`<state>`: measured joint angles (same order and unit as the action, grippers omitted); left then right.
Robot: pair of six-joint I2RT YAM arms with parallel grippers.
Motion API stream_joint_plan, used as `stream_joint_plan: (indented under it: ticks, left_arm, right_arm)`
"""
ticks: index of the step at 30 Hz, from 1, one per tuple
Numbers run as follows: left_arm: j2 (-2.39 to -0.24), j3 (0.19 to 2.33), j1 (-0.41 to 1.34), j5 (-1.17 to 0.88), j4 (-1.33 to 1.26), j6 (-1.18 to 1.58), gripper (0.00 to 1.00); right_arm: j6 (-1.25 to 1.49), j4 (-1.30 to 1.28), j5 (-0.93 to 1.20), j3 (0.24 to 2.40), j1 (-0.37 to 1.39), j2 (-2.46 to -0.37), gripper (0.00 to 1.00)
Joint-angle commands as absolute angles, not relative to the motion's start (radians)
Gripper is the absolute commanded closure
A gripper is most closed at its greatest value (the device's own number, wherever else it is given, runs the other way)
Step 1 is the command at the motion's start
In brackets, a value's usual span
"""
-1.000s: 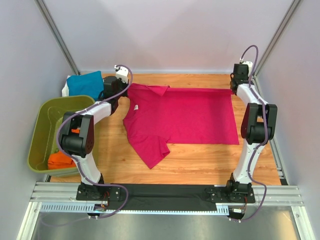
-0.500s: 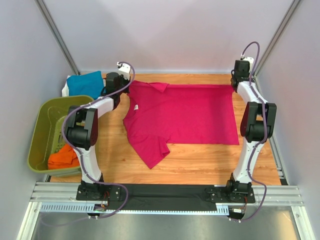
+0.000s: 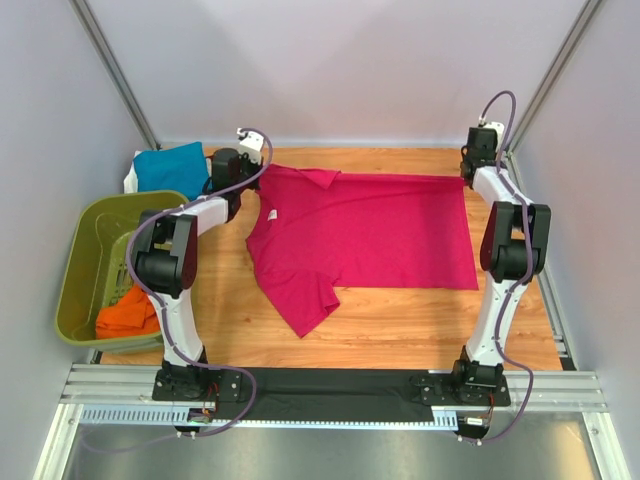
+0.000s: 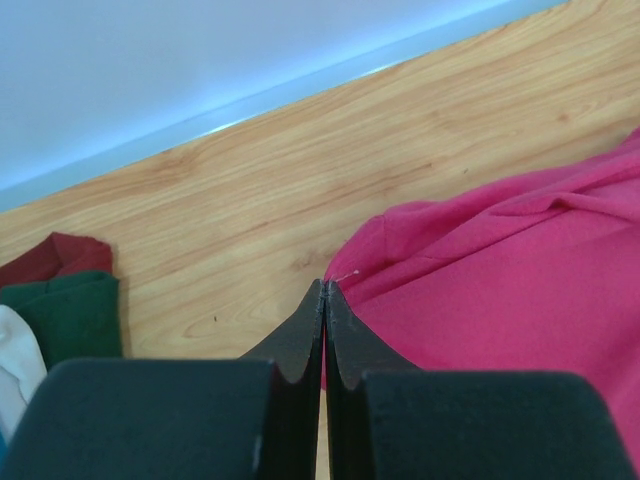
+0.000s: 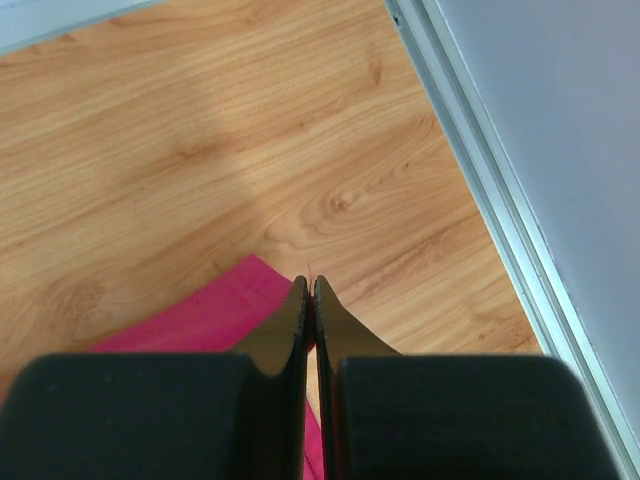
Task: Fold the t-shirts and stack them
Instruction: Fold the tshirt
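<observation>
Wood table [image 3: 400, 320], pale walls on 3 sides. 1 pink t-shirt [image 3: 380, 230] is spread across the middle, its far edge held up off the table by both grippers, with its sleeve [image 3: 305, 305] pointing to the near left.

Left gripper [image 4: 323, 290] is at the shirt's far-left corner. Its jaws are clenched and pinch the cloth edge at the tip, and pink shows in the slit between the fingers.

Right gripper [image 5: 308, 285] is at the far-right corner, close to the side rail. Its jaws are also clenched on the corner of the cloth.

Olive basket [image 3: 75, 260] sits at the left edge with 1 orange t-shirt [image 3: 125, 315] inside. Teal t-shirt [image 3: 170, 165] is in the far-left corner, behind the basket.
</observation>
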<state>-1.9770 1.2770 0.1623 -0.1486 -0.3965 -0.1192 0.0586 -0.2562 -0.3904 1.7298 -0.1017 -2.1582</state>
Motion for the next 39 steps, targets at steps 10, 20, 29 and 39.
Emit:
stream_joint_plan:
  ticks: [10,20,29,39]
  left_arm:
    - [-1.879,1.129,0.143,-0.115,-0.584,-0.218,1.00]
    - [-1.852,1.072,0.144,-0.120,-0.586,-0.251,1.00]
    - [-1.844,1.039,0.143,-0.135,-0.591,-0.276,1.00]
    - [-1.792,0.970,0.144,-0.184,-0.578,-0.298,1.00]
  right_arm:
    - [0.057,-0.140,-0.354,1.588,-0.120,-2.049,1.00]
    - [0.040,-0.133,-0.367,1.540,-0.120,-2.033,1.00]
    - [0.043,-0.167,-0.360,1.522,-0.121,-2.034,1.00]
    - [0.035,-0.236,-0.345,1.511,-0.123,-2.028,1.00]
